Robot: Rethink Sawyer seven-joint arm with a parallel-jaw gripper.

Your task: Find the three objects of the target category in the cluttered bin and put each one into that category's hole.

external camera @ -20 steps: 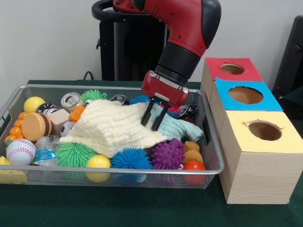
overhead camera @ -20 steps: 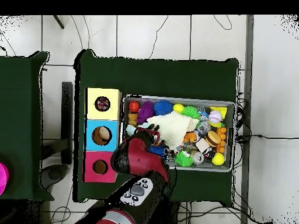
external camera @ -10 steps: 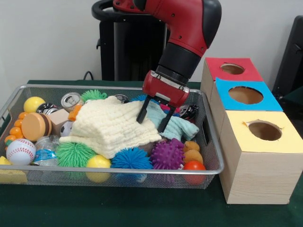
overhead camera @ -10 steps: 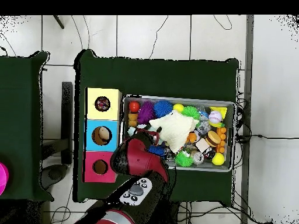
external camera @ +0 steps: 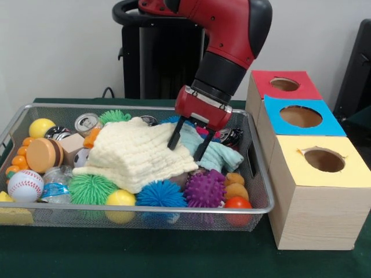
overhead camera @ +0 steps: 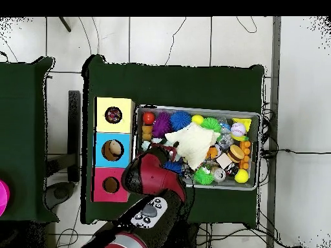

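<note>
You'll see the gripper (external camera: 186, 144) low in the wire bin (external camera: 255, 191), its two fingers spread apart and holding nothing, straddling the pale teal cloth (external camera: 220, 156) just beside the cream cloth (external camera: 136, 153). The cream cloth covers the bin's middle (spiky balls crowd its near edge). The yellow box's hole (overhead camera: 114, 115) seems to contain something dark, though the overhead view is poor.

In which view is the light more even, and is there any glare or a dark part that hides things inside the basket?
Front view: soft, even light, no strong glare; the wire basket shows clearly, and only the space under the cream cloth is hidden. Overhead view: the arm covers the tool and part of the basket, and the hole of the red box looks dark inside.
</note>
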